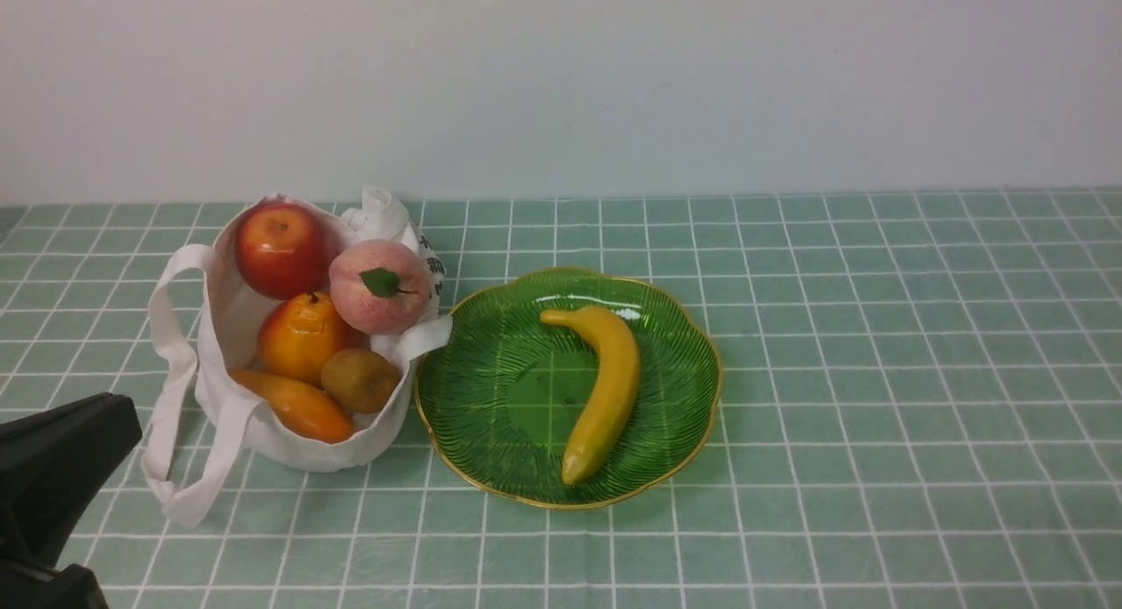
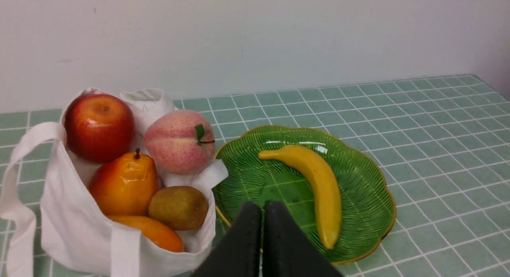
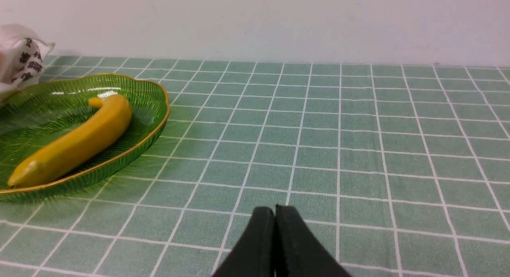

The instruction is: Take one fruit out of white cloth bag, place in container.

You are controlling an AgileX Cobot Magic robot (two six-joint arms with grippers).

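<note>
Both tools are pressed closed and empty: the left tool hangs high at the near left, short of the bag and dish, and the right tool sits over bare bench to the right, well apart from everything. Neither touches a thing, which fits a task that looks already done.

One banana lies inside the green dish, its stem toward the far rim and its tip toward the near rim, resting along the right half of the bowl, where the shallow curve keeps it from rolling out. The dish is just right of the white cloth bag, whose rim touches or overlaps the dish's left edge.

The bag slumps open toward the near side, so its load shows: five fruits, namely one red apple, one peach, one orange-yellow pear, one kiwi and one long orange fruit. Two loop handles trail out, one draped to the left.
</note>
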